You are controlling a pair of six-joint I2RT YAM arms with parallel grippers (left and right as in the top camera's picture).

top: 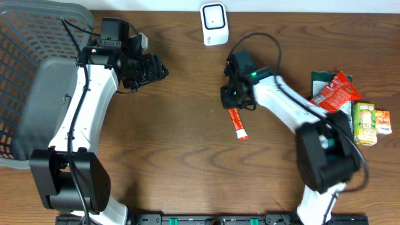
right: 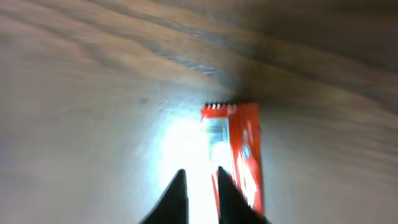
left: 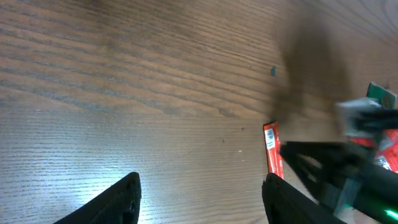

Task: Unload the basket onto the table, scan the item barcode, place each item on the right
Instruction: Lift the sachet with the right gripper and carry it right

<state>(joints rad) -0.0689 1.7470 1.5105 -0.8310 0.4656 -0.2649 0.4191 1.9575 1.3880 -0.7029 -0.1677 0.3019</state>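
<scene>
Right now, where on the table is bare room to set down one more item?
The widest bare wood lies in the middle front, between the white left arm and the slim red packet. A second patch lies at the back right, between the white scanner and the pile of snack packets. The right edge is crowded by that pile.

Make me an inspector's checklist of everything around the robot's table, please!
Surface: brown wooden table, no spills seen.
Job's things: red packet lying flat; white scanner at the far edge.
Clutter: snack packets and a green-yellow carton by the right arm.
Grippers: left gripper open, empty; right gripper slightly parted by the red packet, holding nothing.
Cables: black cables looping off both arms.
Surroundings: grey basket at the left edge.
</scene>
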